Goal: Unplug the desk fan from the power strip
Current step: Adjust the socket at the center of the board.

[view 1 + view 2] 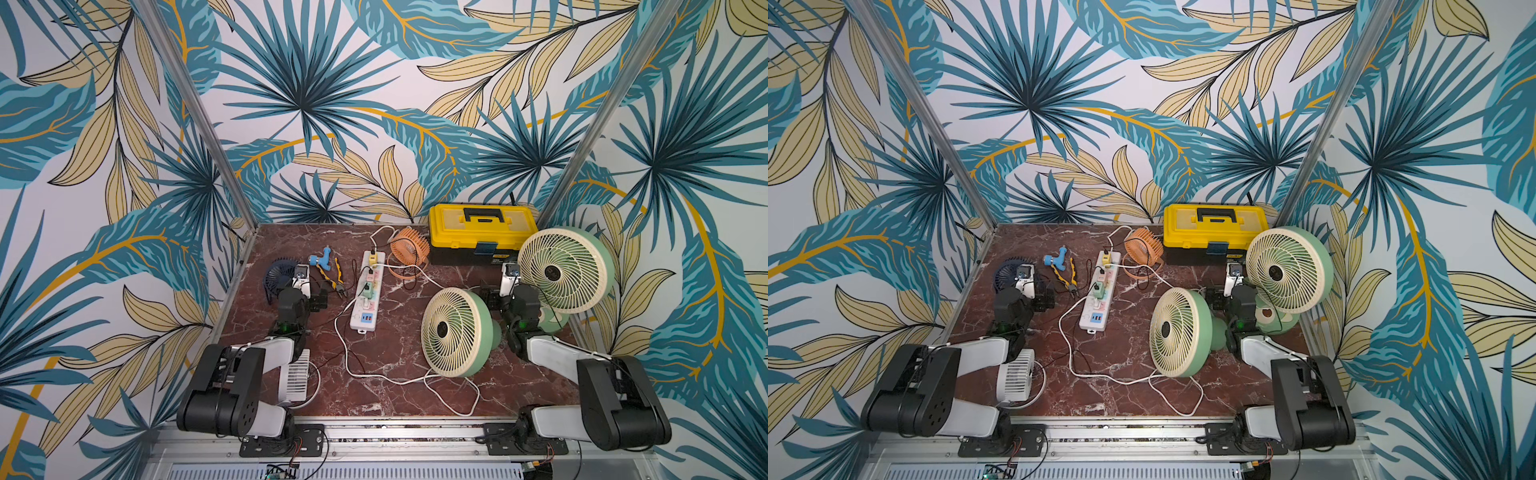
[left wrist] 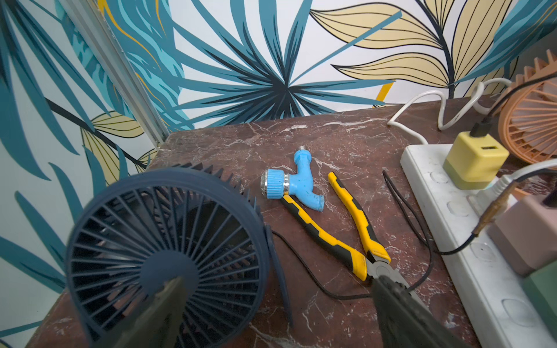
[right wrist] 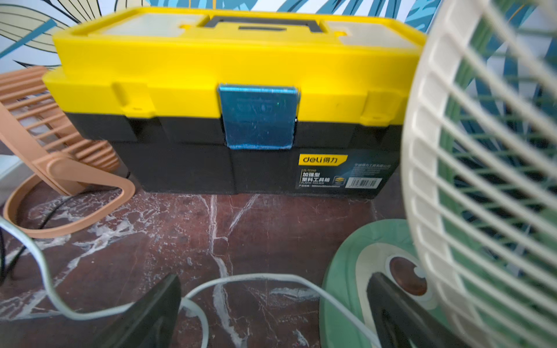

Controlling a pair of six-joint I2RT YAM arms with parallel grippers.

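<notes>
Well, the left gripper (image 2: 275,289) gaped empty, the power strip (image 2: 488,286) near its right side; the right gripper (image 3: 272,283) gaped empty too, a toolbox (image 3: 180,75) ahead.

The only readable writing is on the black front of the yellow-lidded toolbox (image 3: 187,156), in the right wrist view. A yellow label (image 3: 322,159) carries the brand "deli" and the characters 得力. Below it, white print reads 加强型 塑料工具箱, then a small line "PLASTIC TOOLBOX". Just beside this sits a white barcode sticker (image 3: 363,182); its digits and the finer print nearby are too blurred to read.
</notes>
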